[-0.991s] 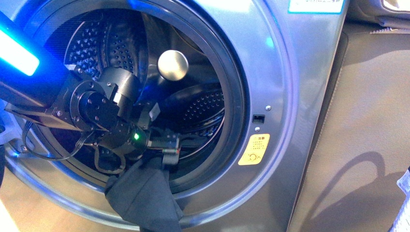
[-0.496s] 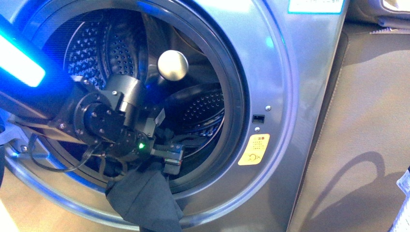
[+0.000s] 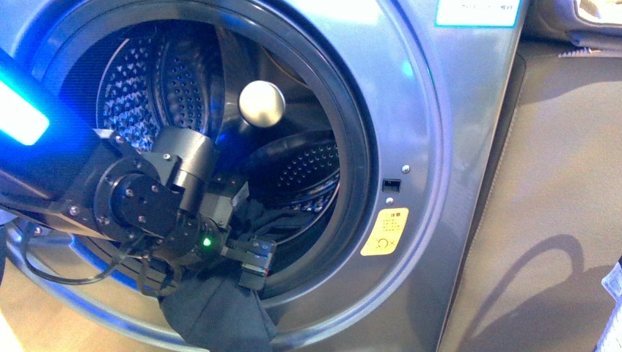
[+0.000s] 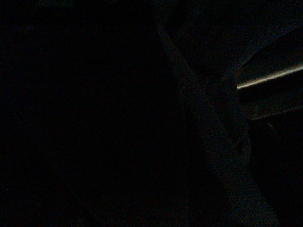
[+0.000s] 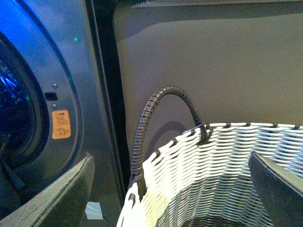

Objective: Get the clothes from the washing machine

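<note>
Against a brown backdrop [image 3: 565,147], the left claw [image 3: 249,262] sits at the washer [image 3: 455,110] mouth on clothes [image 3: 216,312] hanging half out, grip unclear; left wrist view dark; the right claw [image 5: 170,158] waits spread, empty, at the basket [image 5: 227,142]: next, I'd say, haul the clothes clear.
</note>
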Robot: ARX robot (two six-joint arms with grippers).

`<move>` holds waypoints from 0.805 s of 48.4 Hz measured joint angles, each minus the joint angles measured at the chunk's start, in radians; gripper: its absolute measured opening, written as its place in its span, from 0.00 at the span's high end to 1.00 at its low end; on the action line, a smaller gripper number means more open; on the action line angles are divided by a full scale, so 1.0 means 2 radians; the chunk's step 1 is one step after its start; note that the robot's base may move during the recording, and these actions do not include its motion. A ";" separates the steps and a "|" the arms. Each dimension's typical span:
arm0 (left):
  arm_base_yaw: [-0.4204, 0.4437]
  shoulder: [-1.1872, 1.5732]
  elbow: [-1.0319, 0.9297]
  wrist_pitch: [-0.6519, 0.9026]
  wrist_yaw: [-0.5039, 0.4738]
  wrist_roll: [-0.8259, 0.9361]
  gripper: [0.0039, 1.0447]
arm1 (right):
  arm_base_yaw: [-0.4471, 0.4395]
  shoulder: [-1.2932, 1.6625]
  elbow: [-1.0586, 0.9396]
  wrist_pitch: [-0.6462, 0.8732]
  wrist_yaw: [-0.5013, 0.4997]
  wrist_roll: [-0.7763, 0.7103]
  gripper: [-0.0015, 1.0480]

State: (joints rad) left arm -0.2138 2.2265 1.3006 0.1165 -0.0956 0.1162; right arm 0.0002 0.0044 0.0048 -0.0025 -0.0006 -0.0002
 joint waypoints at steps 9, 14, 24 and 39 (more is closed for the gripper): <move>-0.005 0.013 0.012 0.010 -0.045 -0.003 0.34 | 0.000 0.000 0.000 0.000 0.000 0.000 0.07; -0.002 0.013 0.011 0.015 -0.047 0.006 0.51 | 0.000 0.000 0.000 0.000 0.000 0.000 0.07; 0.011 0.004 -0.001 0.041 -0.032 0.008 0.80 | 0.000 0.000 0.000 0.000 0.000 0.000 0.07; 0.018 -0.018 -0.043 0.122 0.001 0.009 0.89 | 0.000 0.000 0.000 0.000 0.000 0.000 0.07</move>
State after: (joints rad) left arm -0.1772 2.1899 1.2152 0.3595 -0.0937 0.1349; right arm 0.0002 0.0044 0.0048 -0.0025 -0.0006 -0.0002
